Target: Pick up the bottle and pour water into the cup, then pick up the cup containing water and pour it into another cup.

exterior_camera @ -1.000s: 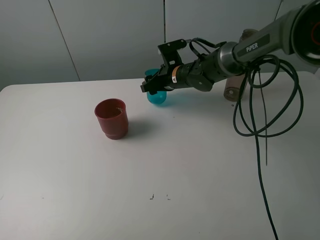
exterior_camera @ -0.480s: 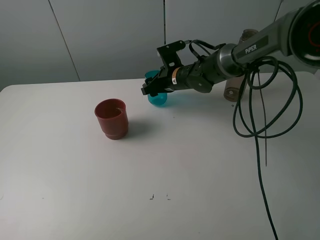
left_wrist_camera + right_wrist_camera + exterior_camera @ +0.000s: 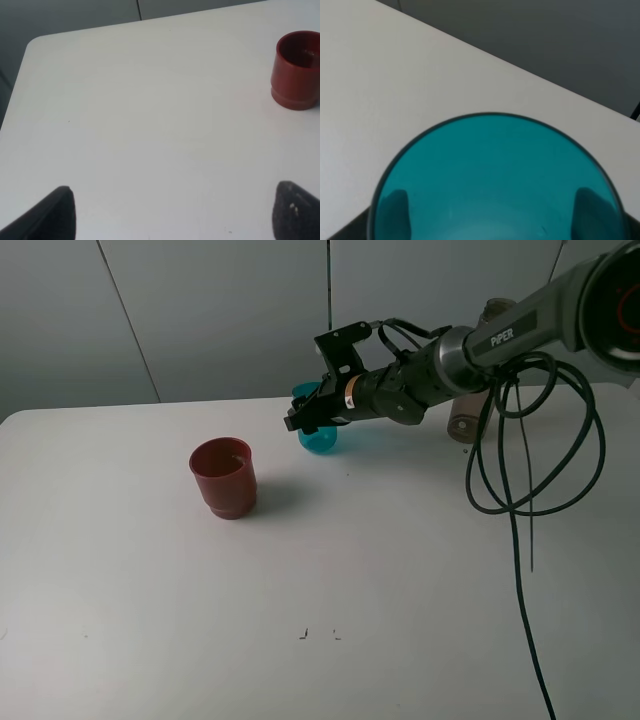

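Note:
My right gripper (image 3: 312, 418) is shut on the teal-blue cup (image 3: 321, 438) at the back of the table, just above or at its surface. The right wrist view looks into the cup (image 3: 492, 185), and the fingers (image 3: 395, 206) show dark through both its walls. The dark red cup (image 3: 224, 476) stands upright to the left, apart from the gripper, and shows in the left wrist view (image 3: 297, 69). The brownish bottle (image 3: 463, 421) stands behind the right arm, mostly hidden by it. My left gripper (image 3: 175, 212) hangs open over bare table with nothing between its fingers.
Black cables (image 3: 525, 440) loop down from the right arm over the right side of the white table (image 3: 300, 570). A grey wall runs behind the table's back edge. The table's rounded corner (image 3: 32, 42) shows in the left wrist view.
The right gripper with the teal-blue cup has shifted very slightly down. The red cup has not moved.

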Controlling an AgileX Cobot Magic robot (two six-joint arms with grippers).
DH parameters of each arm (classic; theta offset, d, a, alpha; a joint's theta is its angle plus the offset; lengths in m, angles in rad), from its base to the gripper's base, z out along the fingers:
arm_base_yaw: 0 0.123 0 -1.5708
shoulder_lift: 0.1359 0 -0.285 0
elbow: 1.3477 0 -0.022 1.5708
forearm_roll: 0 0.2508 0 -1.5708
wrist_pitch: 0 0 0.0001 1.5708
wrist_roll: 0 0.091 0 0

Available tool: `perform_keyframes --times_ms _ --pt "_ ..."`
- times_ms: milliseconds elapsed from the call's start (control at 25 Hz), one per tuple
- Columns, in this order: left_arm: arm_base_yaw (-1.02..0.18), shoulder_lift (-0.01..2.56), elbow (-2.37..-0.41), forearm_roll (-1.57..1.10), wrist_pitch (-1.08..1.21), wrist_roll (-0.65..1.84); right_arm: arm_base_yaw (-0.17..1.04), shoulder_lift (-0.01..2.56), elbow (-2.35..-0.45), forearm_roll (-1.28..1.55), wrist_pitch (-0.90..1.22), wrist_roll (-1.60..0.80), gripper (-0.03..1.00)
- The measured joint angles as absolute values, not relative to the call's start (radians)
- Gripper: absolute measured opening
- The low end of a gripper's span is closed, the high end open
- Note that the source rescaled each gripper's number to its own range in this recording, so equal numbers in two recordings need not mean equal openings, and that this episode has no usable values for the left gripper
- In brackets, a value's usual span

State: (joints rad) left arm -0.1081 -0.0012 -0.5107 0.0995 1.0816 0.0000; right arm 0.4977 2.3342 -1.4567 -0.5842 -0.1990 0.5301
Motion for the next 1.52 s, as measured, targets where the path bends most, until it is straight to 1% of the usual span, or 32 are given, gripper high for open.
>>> perform_keyframes --times_ms 40,80,120,200,240,280,320,520,680,920,1200,1360,1520 --pt "-0.108 -0.001 -0.511 0.099 1.082 0.0 0.498 2.334 -1.457 -0.584 -0.199 0.53 0.13" --pt "-0.108 -0.001 -0.511 0.099 1.082 0.0 0.498 2.334 -1.457 -0.584 -0.197 0.53 0.2" --pt "-0.108 -0.001 -0.511 0.099 1.082 0.0 0.498 2.334 -1.457 -0.584 -0.192 0.534 0.36" --pt "-0.108 -0.001 -0.511 0.099 1.082 0.0 0.498 2.334 -1.457 -0.584 -0.182 0.547 0.75" --pt "-0.108 -0.001 -0.511 0.099 1.082 0.0 0.498 2.334 -1.457 -0.584 -0.173 0.549 0.88" --pt "-0.108 -0.001 -0.511 0.099 1.082 0.0 0.498 2.332 -1.457 -0.584 -0.153 0.552 0.94" --pt "-0.108 -0.001 -0.511 0.099 1.082 0.0 0.498 2.327 -1.457 -0.584 -0.123 0.555 0.97" --pt "-0.108 -0.001 -0.511 0.099 1.082 0.0 0.499 2.266 -1.445 -0.586 0.049 0.556 0.99" --pt "-0.108 -0.001 -0.511 0.099 1.082 0.008 0.522 2.175 -1.381 -0.559 0.135 0.503 0.99" --pt "-0.108 -0.001 -0.511 0.099 1.082 0.007 0.581 2.013 -1.29 -0.368 0.28 0.3 0.99" --pt "-0.108 -0.001 -0.511 0.099 1.082 0.007 0.62 1.797 -1.266 -0.073 0.563 0.042 0.99" --pt "-0.108 -0.001 -0.511 0.099 1.082 0.007 0.62 1.695 -1.254 -0.034 0.695 0.012 0.99" --pt "-0.108 -0.001 -0.511 0.099 1.082 0.007 0.62 1.589 -1.172 -0.03 0.737 0.008 0.99"
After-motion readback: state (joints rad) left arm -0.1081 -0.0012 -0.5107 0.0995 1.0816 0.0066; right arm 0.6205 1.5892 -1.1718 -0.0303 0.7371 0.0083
